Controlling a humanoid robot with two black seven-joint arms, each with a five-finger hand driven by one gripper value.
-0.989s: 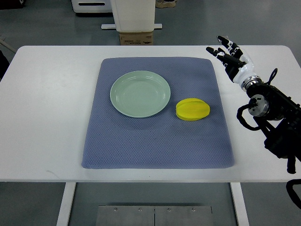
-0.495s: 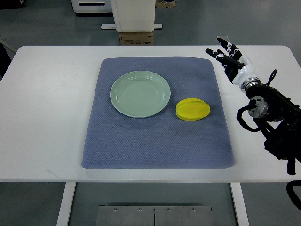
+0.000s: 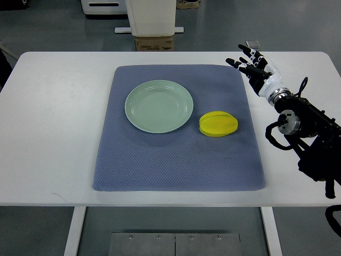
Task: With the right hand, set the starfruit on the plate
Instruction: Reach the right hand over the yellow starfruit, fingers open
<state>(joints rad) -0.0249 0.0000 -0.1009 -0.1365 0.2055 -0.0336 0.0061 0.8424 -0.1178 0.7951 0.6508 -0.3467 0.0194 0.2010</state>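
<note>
Presently, the black-and-white right hand (image 3: 254, 66) is held empty with fingers spread beyond the grey mat's corner, unaligned with the ridged yellow starfruit (image 3: 218, 124) beside the pale-green round plate (image 3: 159, 105).

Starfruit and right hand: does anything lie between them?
No. In the top view only bare blue mat separates the starfruit from the right hand.

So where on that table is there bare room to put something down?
The plate is bare. The mat is free nearer than the starfruit. The white table left of it too. Only the far right is crowded, by the right hand.
</note>
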